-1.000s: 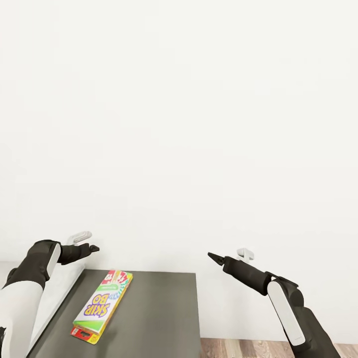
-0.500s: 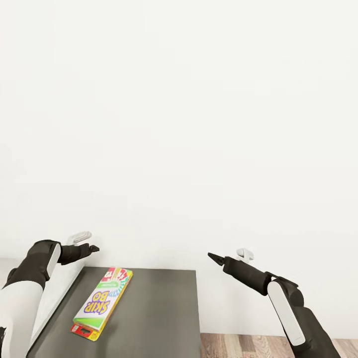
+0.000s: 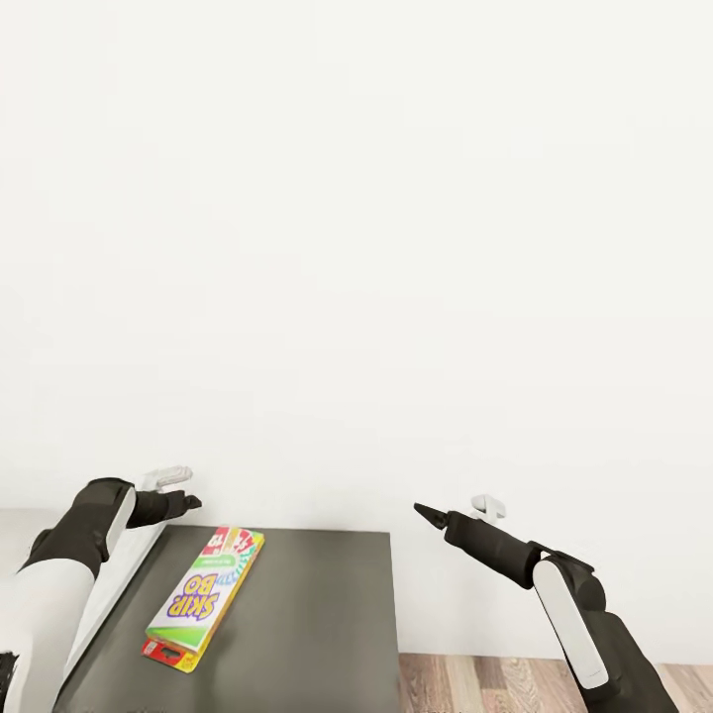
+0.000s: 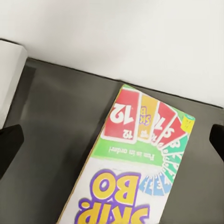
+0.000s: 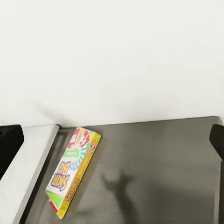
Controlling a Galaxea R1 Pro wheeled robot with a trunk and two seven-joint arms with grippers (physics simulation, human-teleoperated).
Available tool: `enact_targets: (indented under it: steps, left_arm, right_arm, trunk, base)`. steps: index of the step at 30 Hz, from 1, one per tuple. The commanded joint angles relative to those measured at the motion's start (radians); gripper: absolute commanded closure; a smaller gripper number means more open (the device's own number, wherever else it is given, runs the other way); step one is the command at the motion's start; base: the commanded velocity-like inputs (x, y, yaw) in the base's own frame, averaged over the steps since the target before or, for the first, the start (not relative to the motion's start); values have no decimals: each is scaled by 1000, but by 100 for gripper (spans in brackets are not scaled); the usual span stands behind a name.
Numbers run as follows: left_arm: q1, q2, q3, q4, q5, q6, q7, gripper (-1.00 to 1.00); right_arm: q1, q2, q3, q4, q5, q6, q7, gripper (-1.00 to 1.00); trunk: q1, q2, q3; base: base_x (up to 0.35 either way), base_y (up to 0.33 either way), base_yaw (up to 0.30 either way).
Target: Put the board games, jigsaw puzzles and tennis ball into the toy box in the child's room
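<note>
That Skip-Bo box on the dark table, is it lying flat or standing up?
Lying flat. The Skip-Bo box rests face up on the dark table, its printed front readable from above.

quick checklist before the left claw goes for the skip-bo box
1. Skip-Bo box lies flat on the dark table: ok.
2. Left claw open, nothing in it: ok.
3. Left claw over the box: not ok, it hangs above the dark table.
4. Right claw off the box: ok.
5. Right claw open or shut: cannot tell.
6. Toy box position known: cannot tell.
</note>
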Motion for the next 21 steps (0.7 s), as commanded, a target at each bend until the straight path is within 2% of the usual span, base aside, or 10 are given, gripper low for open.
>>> enact_targets:
  steps: [1, 6, 21]
  left_arm:
    - [-1, -1, -4, 5, -10, -5, -8, -100]
    - [-1, -1, -29, 49, -8, -41, -6, -100]
    - [-1, -7, -32, 56, -6, -46, -10, -100]
  right_arm:
    - [-1, 0, -2, 0, -1, 6, 3, -100]
    - [-1, 0, -2, 0, -1, 5, 3, -100]
    - [-1, 1, -2, 0, -1, 2, 3, -100]
  trunk:
    - [1, -3, -4]
    - [1, -3, -12]
    - [1, -3, -37]
  base:
    - [0, 0, 0]
    - [0, 0, 0]
    - [0, 0, 0]
